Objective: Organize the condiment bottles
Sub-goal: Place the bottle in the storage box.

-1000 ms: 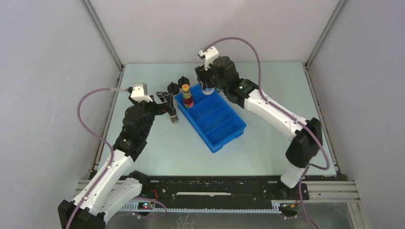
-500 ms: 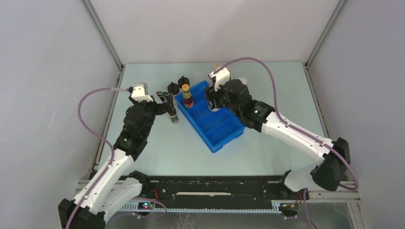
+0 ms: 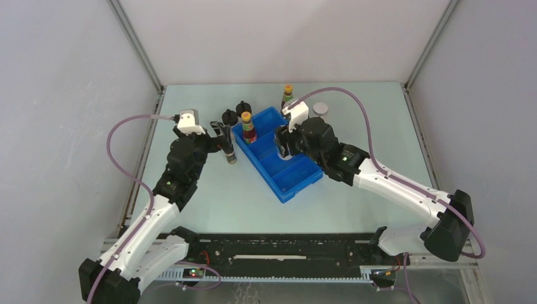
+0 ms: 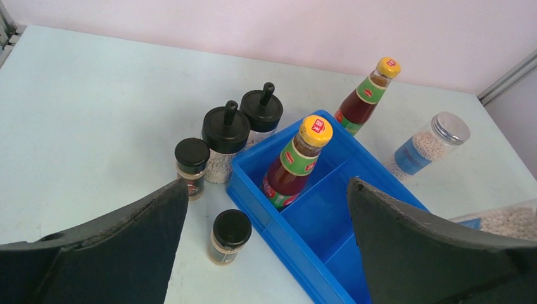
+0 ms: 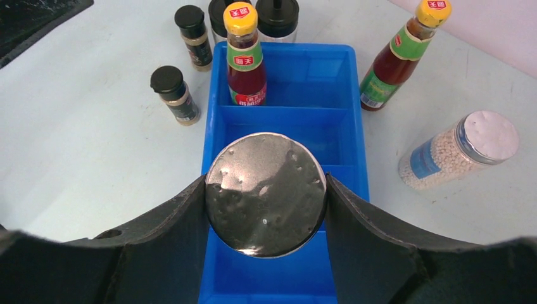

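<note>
Right tool (image 3: 285, 149) hangs over the middle of the blue tray (image 3: 305, 183), load hidden from above; left tool (image 3: 223, 138) hangs high at the tray's left side, above a small spice jar (image 3: 231, 156) on the counter (image 3: 209, 190); red sauce bottle (image 3: 248, 125) upright in the tray's far compartment; second red bottle (image 3: 287, 96) and loose pale jar (image 3: 320, 109) on the counter behind the tray; knob-lidded black jars (image 3: 229, 116) just off its far-left corner.

Left wrist: left tool spread wide, nothing between the fingers; two small spice jars outside the tray wall; middle compartment bare.

Right wrist: right tool closed on the held jar (image 5: 266, 193), silver cap up, fingers pressed to both sides; it hangs above the tray, about over the divider between middle and near compartments; cannot tell which one it is lined up with.

Risks, as I judge them: lowering from here could land the jar's base on the divider, so it tips on release; round smooth body may slip in the grip; right tool is near the tall bottle and could knock it over; left tool could bump the spice jars.
</note>
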Action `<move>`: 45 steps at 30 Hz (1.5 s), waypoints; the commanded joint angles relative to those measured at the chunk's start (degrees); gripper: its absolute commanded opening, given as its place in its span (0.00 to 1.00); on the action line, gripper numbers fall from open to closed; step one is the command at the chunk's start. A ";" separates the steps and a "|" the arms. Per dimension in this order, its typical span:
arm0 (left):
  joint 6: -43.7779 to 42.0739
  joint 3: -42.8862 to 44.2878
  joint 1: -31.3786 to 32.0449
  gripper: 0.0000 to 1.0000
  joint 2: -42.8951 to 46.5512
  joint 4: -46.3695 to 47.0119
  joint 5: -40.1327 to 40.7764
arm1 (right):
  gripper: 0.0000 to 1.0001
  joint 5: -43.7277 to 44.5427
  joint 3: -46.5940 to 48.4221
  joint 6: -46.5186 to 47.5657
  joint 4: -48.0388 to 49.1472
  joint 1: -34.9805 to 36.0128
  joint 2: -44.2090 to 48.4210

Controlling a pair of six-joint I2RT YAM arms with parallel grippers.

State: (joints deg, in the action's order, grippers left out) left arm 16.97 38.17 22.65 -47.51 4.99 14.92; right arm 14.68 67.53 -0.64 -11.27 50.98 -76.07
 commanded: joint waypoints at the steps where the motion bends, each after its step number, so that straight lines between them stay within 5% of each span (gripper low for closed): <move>1: -0.78 -0.54 0.33 1.00 -0.43 0.72 1.50 | 0.00 -0.27 -0.15 -1.75 5.26 0.58 3.39; 45: -0.71 0.65 0.28 1.00 -1.20 0.54 1.97 | 0.00 -6.74 -0.81 -5.14 12.76 0.99 -9.19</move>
State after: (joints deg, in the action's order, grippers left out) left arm 16.97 38.17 22.65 -49.15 4.95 16.29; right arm 8.32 66.04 -4.62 -5.45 51.79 -85.58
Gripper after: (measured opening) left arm 0.996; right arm 0.676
